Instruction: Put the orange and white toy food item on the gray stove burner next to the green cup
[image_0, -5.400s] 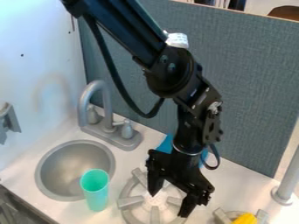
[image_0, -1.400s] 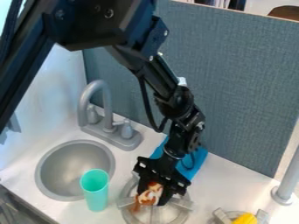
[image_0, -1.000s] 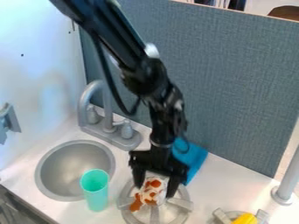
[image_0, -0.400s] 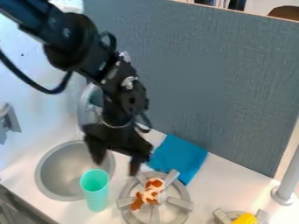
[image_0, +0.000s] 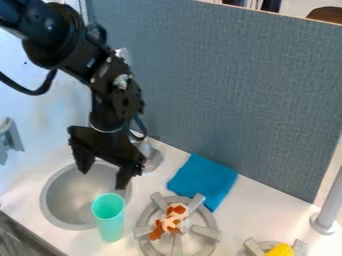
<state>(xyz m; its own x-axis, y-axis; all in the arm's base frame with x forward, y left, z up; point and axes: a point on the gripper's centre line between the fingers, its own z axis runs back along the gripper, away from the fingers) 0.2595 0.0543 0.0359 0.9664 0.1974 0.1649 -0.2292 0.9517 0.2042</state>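
Fingers (image_0: 103, 177) hung spread, unloaded, above sink (image_0: 65, 202). Turquoise cup (image_0: 109, 220) stood nearest, camera-side of fingers, beside sink, long axis upright. Orange-and-white toy (image_0: 176, 217) lay farther off, on burner (image_0: 204, 232); blue cloth (image_0: 204, 180) behind.

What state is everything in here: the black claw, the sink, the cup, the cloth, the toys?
Black two-fingered claw: open, empty, over the sink.
Round grey sink: uncovered.
Tall teal cup: upright, contents not visible.
Blue cloth: spread out, unfolded or folded unclear.
Brown-and-white spotted toy: resting on the grey burner.
Yellow object: partly out of view.
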